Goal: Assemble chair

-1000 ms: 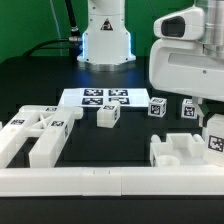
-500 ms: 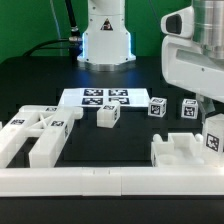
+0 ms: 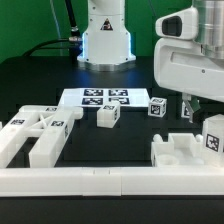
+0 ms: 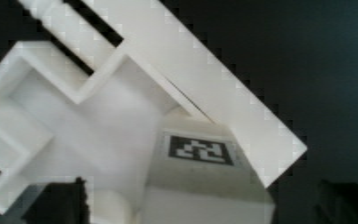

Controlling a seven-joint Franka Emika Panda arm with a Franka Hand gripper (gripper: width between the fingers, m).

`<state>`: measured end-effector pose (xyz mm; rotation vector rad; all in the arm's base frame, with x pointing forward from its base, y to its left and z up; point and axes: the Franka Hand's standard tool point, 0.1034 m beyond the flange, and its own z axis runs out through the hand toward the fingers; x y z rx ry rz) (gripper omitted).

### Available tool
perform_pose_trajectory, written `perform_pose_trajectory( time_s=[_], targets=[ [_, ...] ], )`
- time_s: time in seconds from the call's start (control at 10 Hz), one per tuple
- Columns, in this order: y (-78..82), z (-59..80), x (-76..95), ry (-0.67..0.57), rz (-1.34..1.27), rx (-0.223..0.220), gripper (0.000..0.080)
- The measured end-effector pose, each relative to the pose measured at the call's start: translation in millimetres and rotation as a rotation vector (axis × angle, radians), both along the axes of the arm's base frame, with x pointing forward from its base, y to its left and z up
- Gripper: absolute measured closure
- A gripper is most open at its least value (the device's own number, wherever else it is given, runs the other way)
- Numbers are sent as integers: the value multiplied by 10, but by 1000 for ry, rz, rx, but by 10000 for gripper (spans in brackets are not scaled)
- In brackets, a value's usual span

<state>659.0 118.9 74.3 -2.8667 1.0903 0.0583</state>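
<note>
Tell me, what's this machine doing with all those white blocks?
A robot arm is building a chair from white plastic. Its gripper hangs above the seat block at the exterior view's right, by an upright tagged piece; whether it grips anything is unclear. Other loose parts lie at that view's left, and small tagged blocks sit near the marker board.

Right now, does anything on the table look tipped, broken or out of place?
Nothing stands out. The small tagged blocks sit flat near the marker board, the long white parts lie at the exterior view's left, the seat block at its right; no damage shows.
</note>
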Motion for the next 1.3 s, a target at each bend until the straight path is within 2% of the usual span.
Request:
perform_pose_trajectory(
  time_s=[0.3, 0.4, 1.0, 1.3],
  targets=[
    [-12, -1, 0, -18, 226, -7, 150],
    [-14, -2, -1, -25, 364, -34, 150],
    [-36, 12, 47, -69, 942, -79, 150],
    [-66, 12, 51, -73, 1130, -84, 150]
  ],
)
